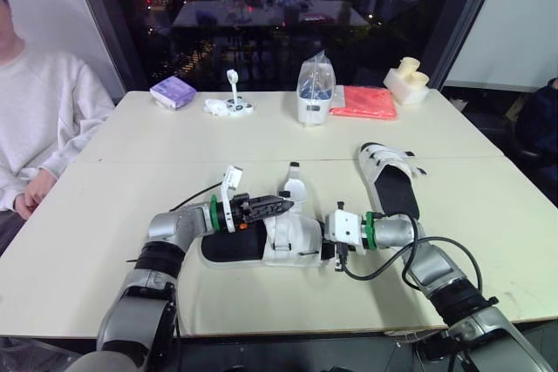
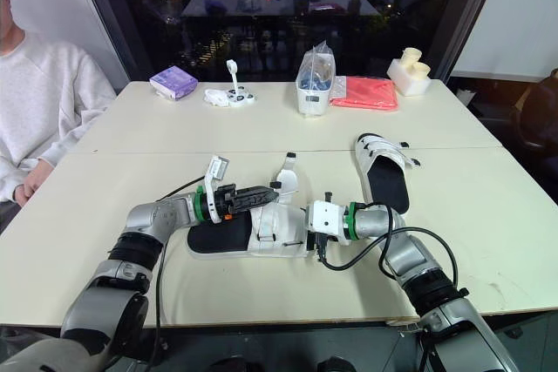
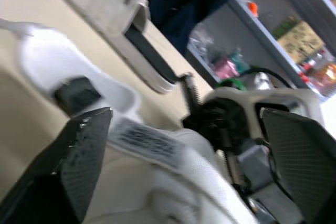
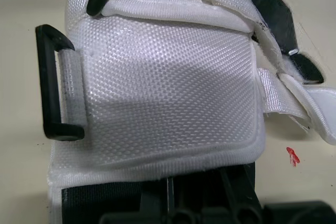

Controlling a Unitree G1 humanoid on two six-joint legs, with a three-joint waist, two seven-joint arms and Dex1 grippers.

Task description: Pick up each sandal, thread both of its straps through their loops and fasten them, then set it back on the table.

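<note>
lower centre: near sandal [image 1: 253,246] flat on table [image 1: 131,180], between both grippers. left gripper [image 1: 283,206] spread wide over its strap [image 1: 295,187]; right gripper [image 1: 323,248] against its end, grip impossible to tell. second sandal [image 1: 390,182] right of centre.

One sandal [image 1: 288,237] on the table [image 1: 105,180], near centre; second sandal [image 1: 390,179] to its right and farther back, apart; along the far edge, left to right: packet [image 1: 173,91], bag [image 1: 315,89], cloth [image 1: 364,102], container [image 1: 407,83]; person [image 1: 39,128] at left side.
</note>
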